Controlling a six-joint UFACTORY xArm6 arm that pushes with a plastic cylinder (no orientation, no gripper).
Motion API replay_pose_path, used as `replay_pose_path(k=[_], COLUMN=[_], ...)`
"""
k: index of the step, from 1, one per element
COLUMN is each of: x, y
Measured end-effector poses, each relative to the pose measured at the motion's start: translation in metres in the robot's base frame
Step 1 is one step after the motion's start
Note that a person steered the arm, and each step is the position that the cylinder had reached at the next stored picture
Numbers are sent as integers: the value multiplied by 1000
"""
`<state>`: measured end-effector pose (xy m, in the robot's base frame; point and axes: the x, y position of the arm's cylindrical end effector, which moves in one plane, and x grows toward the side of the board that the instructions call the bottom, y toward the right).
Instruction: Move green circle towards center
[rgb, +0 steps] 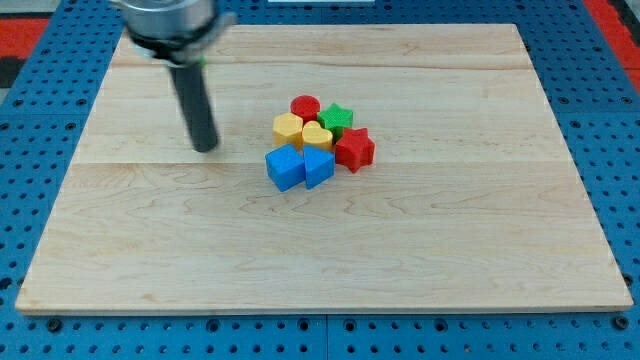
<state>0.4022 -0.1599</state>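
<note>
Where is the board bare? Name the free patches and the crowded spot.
Free: from the red star to the right edge of the board; the whole strip below the blue cube to the view's bottom; the side left of my tip. Crowded: the centre, where seven blocks sit packed together, the red circle at their top.

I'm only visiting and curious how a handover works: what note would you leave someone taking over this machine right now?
My tip is on the board, at the view's left of the cluster, touching no block.
Green circle: not clearly visible. A green sliver beside the rod may be it.
Near the centre: red circle, green star, yellow block, yellow heart, red star, blue cube, blue block.
Left: locate the green circle and push it towards the centre.
</note>
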Motion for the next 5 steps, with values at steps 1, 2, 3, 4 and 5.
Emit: replay_pose_path(k=[1, 2, 3, 4, 5], x=[-64, -122, -186, -204, -175], y=[-9, 65, 65, 26, -33])
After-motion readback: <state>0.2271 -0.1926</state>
